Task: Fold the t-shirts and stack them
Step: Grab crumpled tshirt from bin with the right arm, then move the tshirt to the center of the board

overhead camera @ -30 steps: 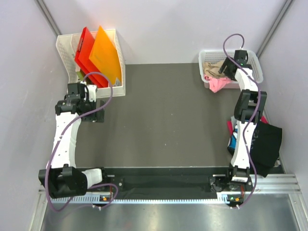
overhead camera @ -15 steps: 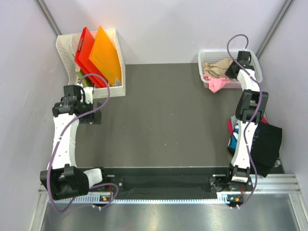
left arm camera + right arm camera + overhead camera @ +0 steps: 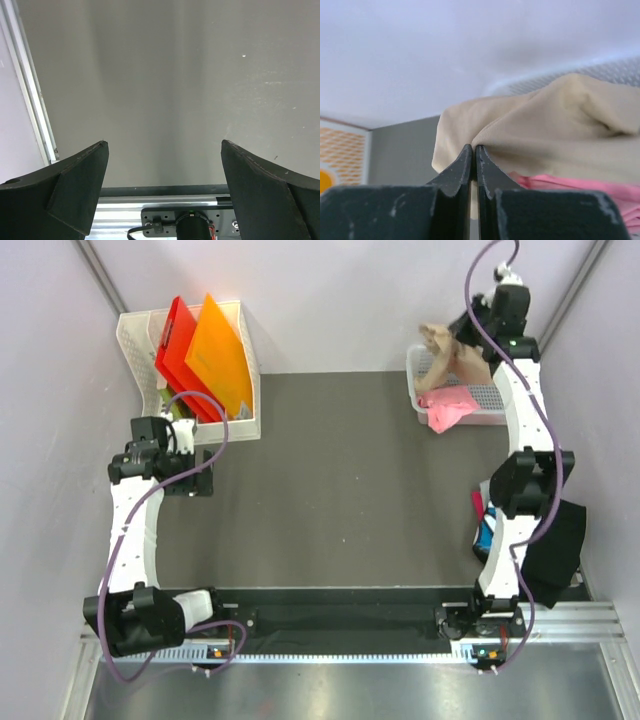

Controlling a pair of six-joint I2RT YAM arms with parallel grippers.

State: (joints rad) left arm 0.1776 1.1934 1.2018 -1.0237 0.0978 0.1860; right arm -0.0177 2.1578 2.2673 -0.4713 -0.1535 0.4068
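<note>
Tan t-shirt [image 3: 443,346] | pinched in right gripper [image 3: 473,150] | extends leftward

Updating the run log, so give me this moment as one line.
right gripper: shut on tan t-shirt, held over basket | left gripper: open, empty | pink t-shirt: draped over basket rim

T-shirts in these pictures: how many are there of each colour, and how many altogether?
Tan t-shirt: 1, pinched in the right pincer
Pink t-shirt: 1, draped over the basket rim
Black t-shirt: 1
Total: 3
</note>
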